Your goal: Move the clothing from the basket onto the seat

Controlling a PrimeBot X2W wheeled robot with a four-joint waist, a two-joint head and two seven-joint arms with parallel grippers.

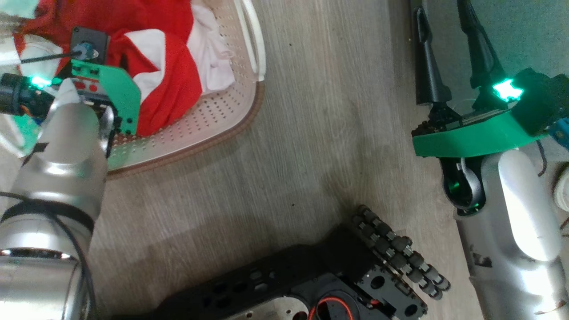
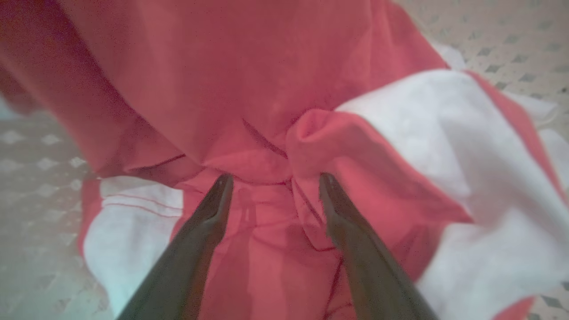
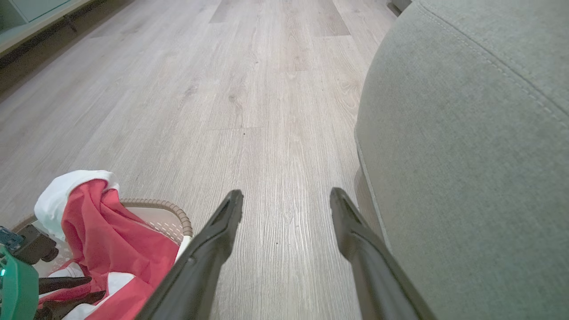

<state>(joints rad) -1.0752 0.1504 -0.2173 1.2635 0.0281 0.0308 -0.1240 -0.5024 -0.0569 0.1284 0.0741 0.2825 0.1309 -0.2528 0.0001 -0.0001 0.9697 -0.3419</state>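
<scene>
Left claw (image 2: 273,182) down in basket (image 1: 213,115), fingers spread, tips poking into red-and-white clothing (image 2: 266,66), fold bunched between them, nothing clamped. Clothing heaped in basket, right under that claw. Wood floor (image 3: 266,89) between claws. Right claw (image 3: 286,195) released, holding nothing, over floor. Grey seat (image 3: 466,155) just right of it.

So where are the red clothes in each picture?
Head view: the clothing is at the top left, piled in the basket.
Left wrist view: the clothing spreads across most of the picture, close up, with the left gripper open over it.
Right wrist view: the clothing is at the bottom left, in the basket.
Shared landmark: the cream perforated wall of the basket.
</scene>
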